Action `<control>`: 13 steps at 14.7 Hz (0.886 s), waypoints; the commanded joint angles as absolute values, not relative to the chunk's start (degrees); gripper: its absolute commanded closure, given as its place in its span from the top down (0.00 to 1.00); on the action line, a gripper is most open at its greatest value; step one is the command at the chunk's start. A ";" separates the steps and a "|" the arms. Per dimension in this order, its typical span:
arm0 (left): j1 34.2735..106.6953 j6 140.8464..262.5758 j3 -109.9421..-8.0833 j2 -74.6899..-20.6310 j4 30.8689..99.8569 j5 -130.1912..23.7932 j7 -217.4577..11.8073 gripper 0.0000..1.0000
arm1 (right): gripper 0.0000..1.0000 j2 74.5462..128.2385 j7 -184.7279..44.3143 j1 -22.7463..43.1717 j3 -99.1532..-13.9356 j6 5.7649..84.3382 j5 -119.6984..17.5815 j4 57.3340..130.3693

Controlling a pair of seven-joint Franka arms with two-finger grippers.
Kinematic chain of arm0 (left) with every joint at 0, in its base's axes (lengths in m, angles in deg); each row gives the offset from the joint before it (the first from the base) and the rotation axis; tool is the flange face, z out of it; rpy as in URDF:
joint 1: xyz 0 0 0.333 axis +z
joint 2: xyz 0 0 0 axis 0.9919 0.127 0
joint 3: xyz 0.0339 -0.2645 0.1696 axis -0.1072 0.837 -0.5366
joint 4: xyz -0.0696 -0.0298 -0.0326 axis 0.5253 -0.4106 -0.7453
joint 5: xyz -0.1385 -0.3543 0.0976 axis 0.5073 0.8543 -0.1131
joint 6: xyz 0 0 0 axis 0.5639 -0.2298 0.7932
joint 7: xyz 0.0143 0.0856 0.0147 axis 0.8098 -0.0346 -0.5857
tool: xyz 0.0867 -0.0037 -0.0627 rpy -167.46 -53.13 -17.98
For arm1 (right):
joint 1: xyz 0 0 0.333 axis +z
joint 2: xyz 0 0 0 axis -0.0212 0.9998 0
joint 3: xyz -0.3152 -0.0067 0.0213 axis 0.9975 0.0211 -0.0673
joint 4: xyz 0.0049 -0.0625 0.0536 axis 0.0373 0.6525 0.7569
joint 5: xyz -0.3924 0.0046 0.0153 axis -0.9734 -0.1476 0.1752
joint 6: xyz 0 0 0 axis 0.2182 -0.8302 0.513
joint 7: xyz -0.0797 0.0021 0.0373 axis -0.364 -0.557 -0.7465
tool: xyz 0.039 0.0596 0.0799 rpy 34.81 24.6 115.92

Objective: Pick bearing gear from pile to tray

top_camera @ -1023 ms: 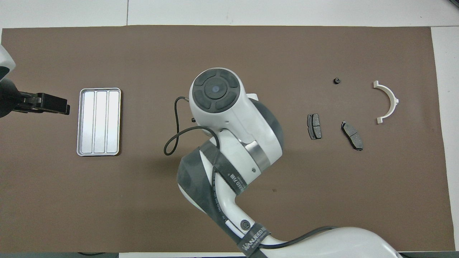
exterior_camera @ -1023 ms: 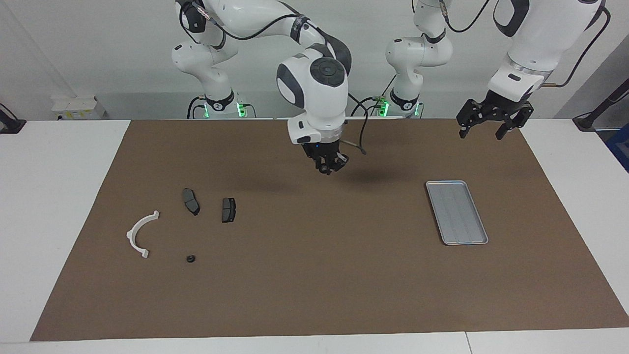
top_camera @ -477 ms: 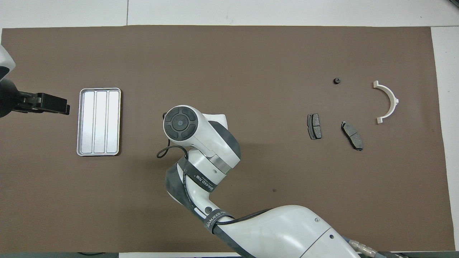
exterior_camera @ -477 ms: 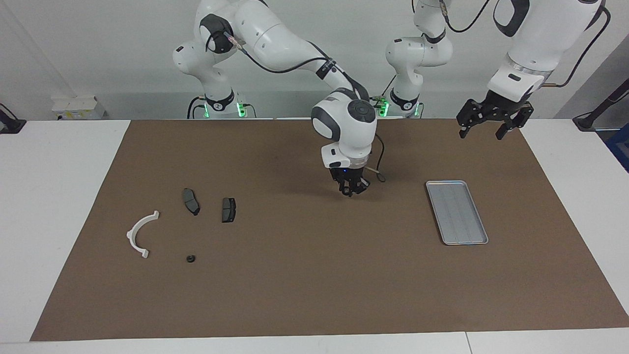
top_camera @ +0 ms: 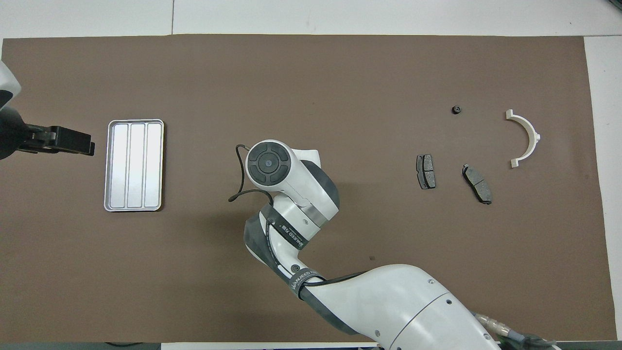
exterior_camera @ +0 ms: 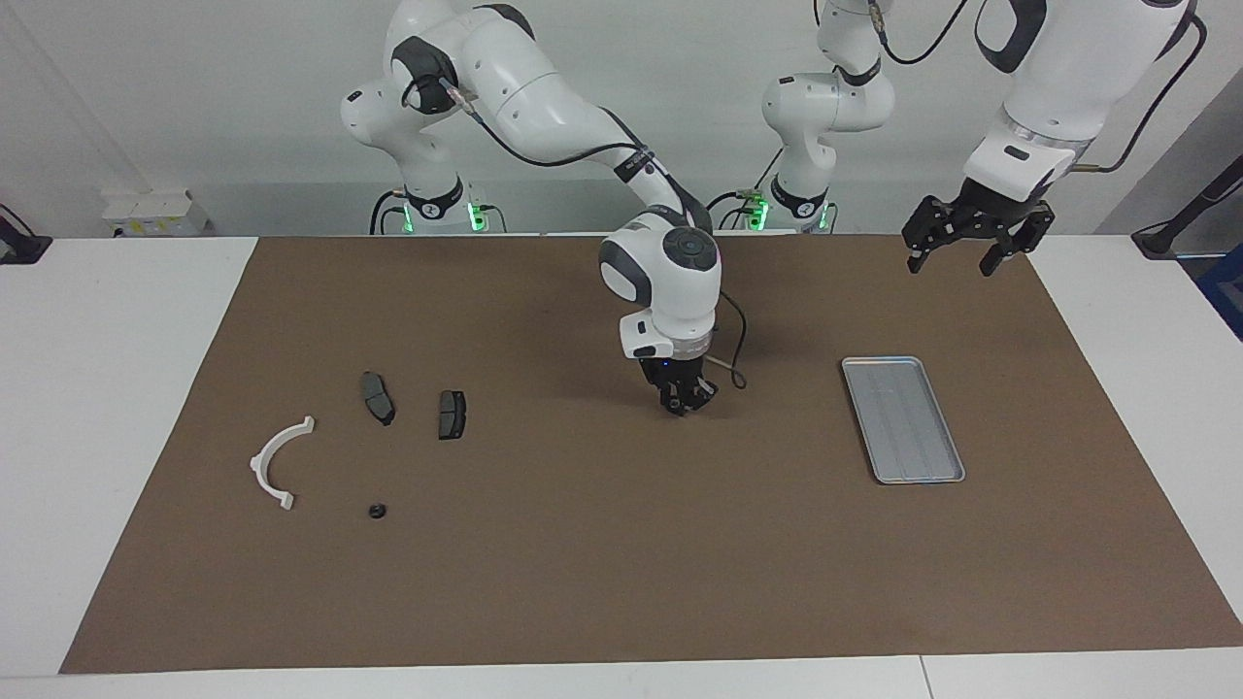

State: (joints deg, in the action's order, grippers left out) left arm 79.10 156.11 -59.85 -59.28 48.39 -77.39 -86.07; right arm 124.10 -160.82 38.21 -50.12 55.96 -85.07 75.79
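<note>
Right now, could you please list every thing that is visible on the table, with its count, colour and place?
Mat: one, brown, covering the table.
Tray: one, silver-grey, toward the left arm's end.
Brake-pad pieces: two, dark grey, toward the right arm's end.
Arc: one, white, beside the pads.
Round piece: one, black, farther from the robots than the pads.
Right gripper: low over mid-mat.
Left gripper: open, waiting over the mat's edge.

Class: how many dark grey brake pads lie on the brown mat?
2. One pad lies beside the other pad, which is next to the white arc. The right arm hides no more.
</note>
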 commanded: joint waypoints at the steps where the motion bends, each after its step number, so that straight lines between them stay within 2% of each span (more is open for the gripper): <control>1: 78.83 156.32 -60.19 -60.45 49.77 -76.75 -86.42 1.00 | 0.00 122.44 -159.24 37.11 -50.57 57.71 -85.78 78.61; 3: 78.75 154.66 -60.28 -60.79 49.77 -76.75 -86.50 1.00 | 0.00 122.44 -159.15 36.76 -50.57 57.18 -85.78 78.34; 4: 79.36 154.04 -60.37 -61.06 49.77 -76.84 -86.59 1.00 | 0.19 122.44 -159.15 36.58 -50.49 56.75 -85.78 78.08; 5: 79.36 154.03 -60.54 -61.32 49.51 -76.75 -86.68 1.00 | 0.99 122.18 -159.07 36.15 -50.49 55.35 -85.78 77.47; 8: 79.36 153.94 -60.63 -61.76 49.68 -76.75 -86.59 1.00 | 1.00 121.83 -156.88 34.48 -50.14 45.17 -85.43 71.41; 11: 78.58 153.68 -60.55 -61.85 50.03 -76.93 -89.30 1.00 | 1.00 118.15 -146.55 27.99 -51.27 37.60 -84.64 69.64; 13: 76.04 156.30 -59.32 -63.86 55.10 -77.37 -93.95 1.00 | 1.00 115.24 -133.82 23.68 -51.37 34.70 -83.33 69.73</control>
